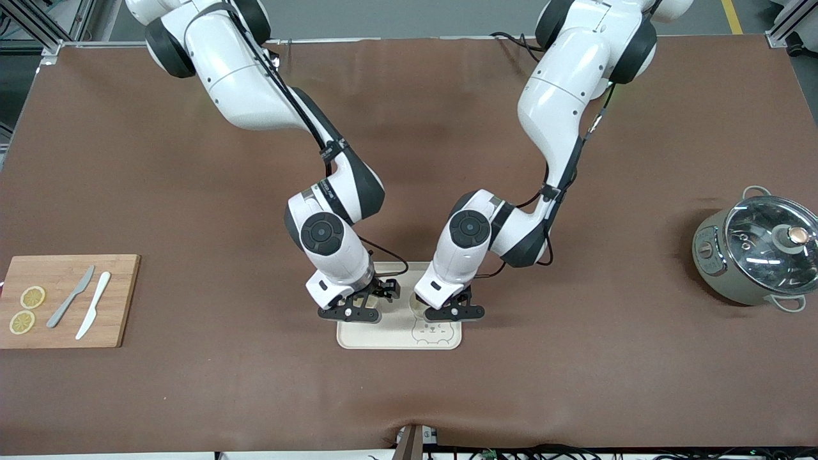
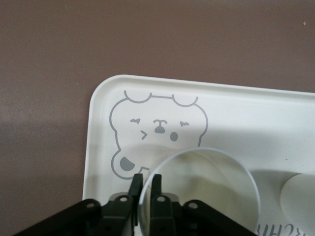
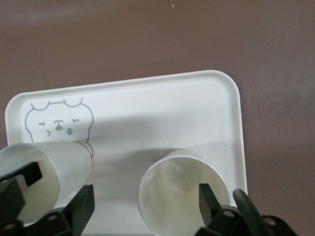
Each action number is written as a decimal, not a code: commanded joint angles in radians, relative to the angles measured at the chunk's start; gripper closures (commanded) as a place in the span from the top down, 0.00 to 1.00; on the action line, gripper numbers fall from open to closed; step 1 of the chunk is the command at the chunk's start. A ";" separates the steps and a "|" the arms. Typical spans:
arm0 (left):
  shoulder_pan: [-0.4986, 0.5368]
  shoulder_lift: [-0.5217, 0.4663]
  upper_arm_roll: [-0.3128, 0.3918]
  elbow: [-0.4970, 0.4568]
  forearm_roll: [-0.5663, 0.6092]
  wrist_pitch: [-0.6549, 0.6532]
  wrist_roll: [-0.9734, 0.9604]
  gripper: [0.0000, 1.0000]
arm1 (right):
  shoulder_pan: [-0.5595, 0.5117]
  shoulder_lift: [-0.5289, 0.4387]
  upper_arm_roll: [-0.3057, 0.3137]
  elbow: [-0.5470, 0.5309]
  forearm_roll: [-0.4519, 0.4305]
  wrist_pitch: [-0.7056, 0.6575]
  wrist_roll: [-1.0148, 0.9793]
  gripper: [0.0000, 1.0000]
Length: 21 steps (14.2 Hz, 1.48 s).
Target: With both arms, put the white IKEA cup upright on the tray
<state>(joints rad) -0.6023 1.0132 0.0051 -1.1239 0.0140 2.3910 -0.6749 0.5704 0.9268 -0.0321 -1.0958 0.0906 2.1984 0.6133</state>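
The cream tray (image 1: 383,340) lies under both grippers, with its bear face (image 2: 157,128) printed at the left arm's end. A white cup (image 2: 206,187) stands upright beside the bear. My left gripper (image 2: 146,181) is shut on its thin rim, one finger inside and one outside; it also shows over the tray (image 1: 455,313). A second white cup (image 3: 179,196) stands upright at the tray's other end. Over it my right gripper (image 3: 145,192) is open wide, one finger (image 3: 209,196) over its mouth and the other well outside. The right gripper (image 1: 350,313) hides that cup in the front view.
A wooden cutting board (image 1: 118,300) with two lemon slices (image 1: 27,310) and two knives (image 1: 83,303) lies at the right arm's end. A pot with a glass lid (image 1: 757,252) stands at the left arm's end. Brown cloth covers the table.
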 commanded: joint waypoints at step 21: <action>0.524 -0.560 0.041 0.012 -0.077 -0.829 0.762 1.00 | -0.507 -0.402 0.000 -0.081 -0.003 -0.464 -0.417 1.00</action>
<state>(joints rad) -0.0949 0.5347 0.0526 -1.0622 -0.0395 1.6407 0.0508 0.1110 0.6083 -0.0518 -1.0822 0.0903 1.7336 0.2520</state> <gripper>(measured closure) 0.000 0.000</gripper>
